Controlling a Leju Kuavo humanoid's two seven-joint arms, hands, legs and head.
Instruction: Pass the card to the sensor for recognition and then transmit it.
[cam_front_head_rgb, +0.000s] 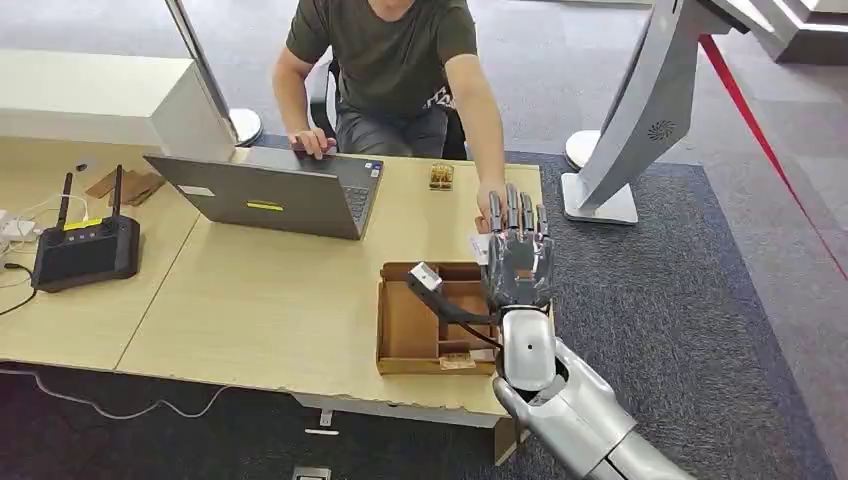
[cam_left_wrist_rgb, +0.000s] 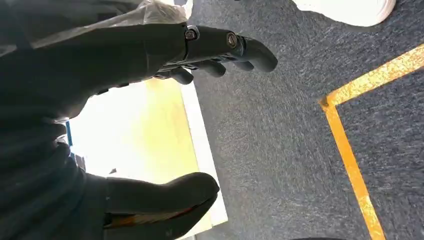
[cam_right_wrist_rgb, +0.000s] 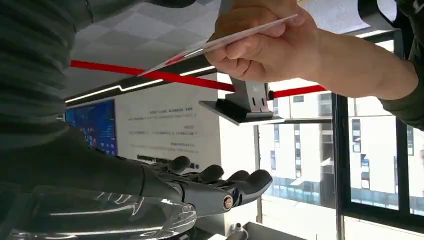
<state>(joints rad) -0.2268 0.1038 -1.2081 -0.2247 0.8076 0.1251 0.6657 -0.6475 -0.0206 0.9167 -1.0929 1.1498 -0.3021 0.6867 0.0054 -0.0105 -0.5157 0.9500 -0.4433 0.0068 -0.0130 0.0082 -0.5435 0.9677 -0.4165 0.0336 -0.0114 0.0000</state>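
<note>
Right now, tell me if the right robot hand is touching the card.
Apart. In the right wrist view the card is pinched in the person's hand, with open background between it and the right robot hand, whose fingers are spread and hold nothing.

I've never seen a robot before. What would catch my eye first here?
The silver right hand, fingers spread, raised over the table's right end. A seated person's hand holds a thin card just below it. Beside them lies an open cardboard box, with a laptop farther back.
</note>
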